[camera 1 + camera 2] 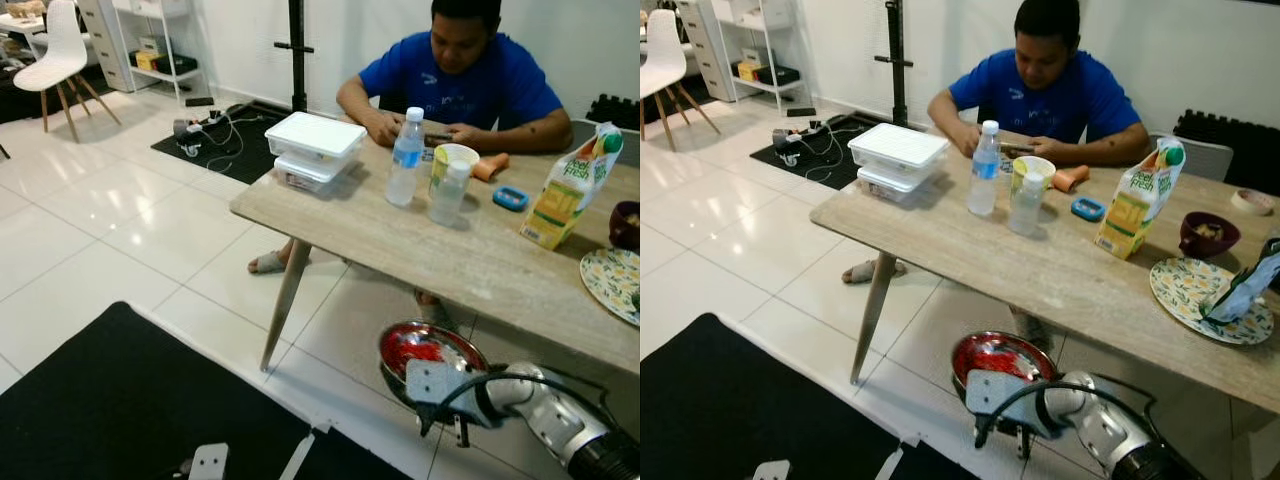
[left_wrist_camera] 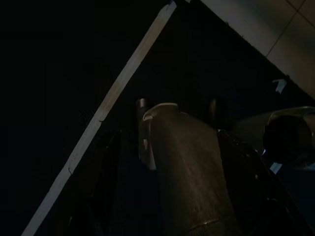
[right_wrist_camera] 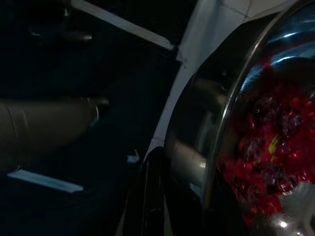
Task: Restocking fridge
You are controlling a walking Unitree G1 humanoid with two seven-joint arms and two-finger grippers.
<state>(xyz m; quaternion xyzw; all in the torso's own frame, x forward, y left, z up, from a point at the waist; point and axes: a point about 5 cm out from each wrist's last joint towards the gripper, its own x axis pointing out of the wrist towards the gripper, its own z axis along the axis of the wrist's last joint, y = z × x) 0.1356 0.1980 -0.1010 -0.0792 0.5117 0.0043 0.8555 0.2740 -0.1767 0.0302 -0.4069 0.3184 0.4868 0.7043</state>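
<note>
we stand before a long wood-grain bench on slanted legs, over a glossy white tiled floor with a black mat at our feet. on the bench sit two stacked white lidded containers, a clear water bottle, a smaller bottle in front of a yellow-rimmed cup, a small blue device, a juice carton, a dark bowl and a patterned plate. a person in a blue shirt sits at the far side, hands together on the bench. behind, we see a white chair, white shelving, a black stand pole and cables on a dark mat. our right gripper hangs low below the bench edge, its jaws holding a shiny metal bowl of red-wrapped items by the rim; the right wrist view shows that rim and the red contents close up. our left arm hangs idle in shade above the mat, and we cannot tell how its jaws stand.
</note>
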